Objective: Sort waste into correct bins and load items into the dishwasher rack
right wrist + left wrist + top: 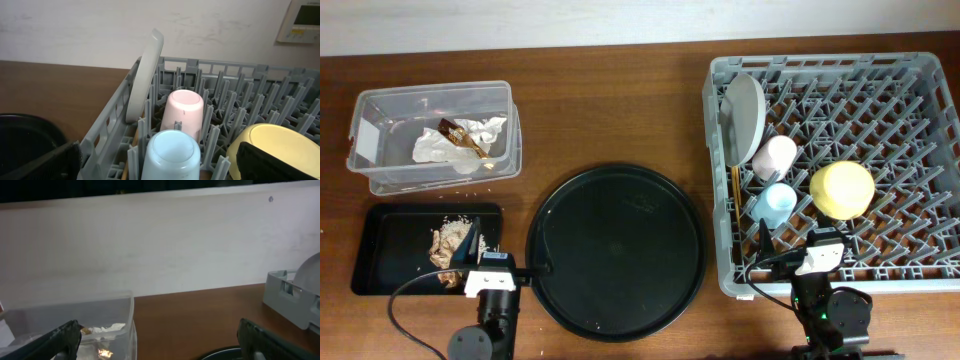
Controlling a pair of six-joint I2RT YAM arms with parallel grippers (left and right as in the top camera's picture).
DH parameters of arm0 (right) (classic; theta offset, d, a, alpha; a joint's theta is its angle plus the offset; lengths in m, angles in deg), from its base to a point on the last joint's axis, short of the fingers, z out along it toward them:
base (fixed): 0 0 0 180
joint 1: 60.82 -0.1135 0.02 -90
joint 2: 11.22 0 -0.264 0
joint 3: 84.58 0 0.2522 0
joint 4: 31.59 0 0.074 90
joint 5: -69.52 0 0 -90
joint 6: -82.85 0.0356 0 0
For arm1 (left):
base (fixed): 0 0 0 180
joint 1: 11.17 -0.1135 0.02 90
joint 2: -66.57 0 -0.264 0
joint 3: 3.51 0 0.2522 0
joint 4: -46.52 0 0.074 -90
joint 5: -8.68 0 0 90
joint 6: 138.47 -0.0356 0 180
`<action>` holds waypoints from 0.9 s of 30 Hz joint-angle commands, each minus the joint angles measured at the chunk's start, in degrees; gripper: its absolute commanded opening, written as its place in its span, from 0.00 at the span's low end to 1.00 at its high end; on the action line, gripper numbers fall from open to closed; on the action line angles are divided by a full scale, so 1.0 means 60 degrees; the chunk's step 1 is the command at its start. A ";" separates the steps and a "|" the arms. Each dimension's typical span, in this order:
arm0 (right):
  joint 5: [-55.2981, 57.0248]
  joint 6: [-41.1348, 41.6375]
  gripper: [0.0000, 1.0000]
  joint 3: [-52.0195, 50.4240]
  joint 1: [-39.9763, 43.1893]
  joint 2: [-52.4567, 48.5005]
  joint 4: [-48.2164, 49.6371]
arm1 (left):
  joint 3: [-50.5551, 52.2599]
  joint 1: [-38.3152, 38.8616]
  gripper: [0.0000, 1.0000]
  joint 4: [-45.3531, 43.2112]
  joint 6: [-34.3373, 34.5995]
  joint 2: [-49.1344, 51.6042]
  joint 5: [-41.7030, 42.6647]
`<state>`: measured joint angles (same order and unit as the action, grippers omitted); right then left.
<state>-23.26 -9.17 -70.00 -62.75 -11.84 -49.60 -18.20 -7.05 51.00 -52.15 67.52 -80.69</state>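
**Rack's loaded, waste is binned, both tools empty**

Left tool [159, 325] and right tool [159, 147] are both spread wide, nothing in either. The left one hangs over the near right corner of the shallow black tray [385, 250], where the crumbly food scraps [448, 243] sit. Napkins [435, 147] and brown wrapper [460, 135] are in the clear tub [430, 92] behind it.

The right one is at the near edge of the dishwasher rack [820, 62]. In the rack's left part: grey plate [744, 115] on edge, pink cup [775, 157], light-blue cup [775, 203], yellow bowl [841, 189], and chopsticks [735, 195] just left of the cups.

The round black tray [615, 250] sits on the table [620, 110] between the bins and the rack.
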 commanded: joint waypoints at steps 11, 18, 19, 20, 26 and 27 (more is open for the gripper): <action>0.0051 -0.0055 0.99 -0.0084 -0.0051 0.0073 -0.0004 | 0.0076 0.0036 0.99 0.2350 -0.0189 -0.0113 -0.0087; 0.0051 -0.0055 0.99 -0.0084 -0.0051 0.0073 -0.0004 | 0.0076 -0.0565 0.99 0.2353 -0.0189 -0.0113 -0.0095; 0.0051 -0.0055 0.98 -0.0084 -0.0051 0.0073 -0.0004 | 0.0076 -0.0565 0.99 0.2350 -0.0189 -0.0113 -0.0095; 0.0051 -0.0055 0.99 -0.0084 -0.0051 0.0073 -0.0004 | 0.0076 -0.0565 0.99 0.2350 -0.0189 -0.0113 -0.0095; 0.0051 -0.0055 0.98 -0.0084 -0.0051 0.0073 -0.0004 | 0.0076 -0.0565 0.99 0.2346 -0.0189 -0.0109 -0.0098; 0.0051 -0.0055 0.99 -0.0084 -0.0051 0.0073 -0.0004 | 0.0076 -0.0565 0.99 0.2346 -0.0193 -0.0109 -0.0098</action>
<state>-23.26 -9.15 -70.00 -62.75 -11.84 -49.60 -17.96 -10.14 64.79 -52.37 67.26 -81.13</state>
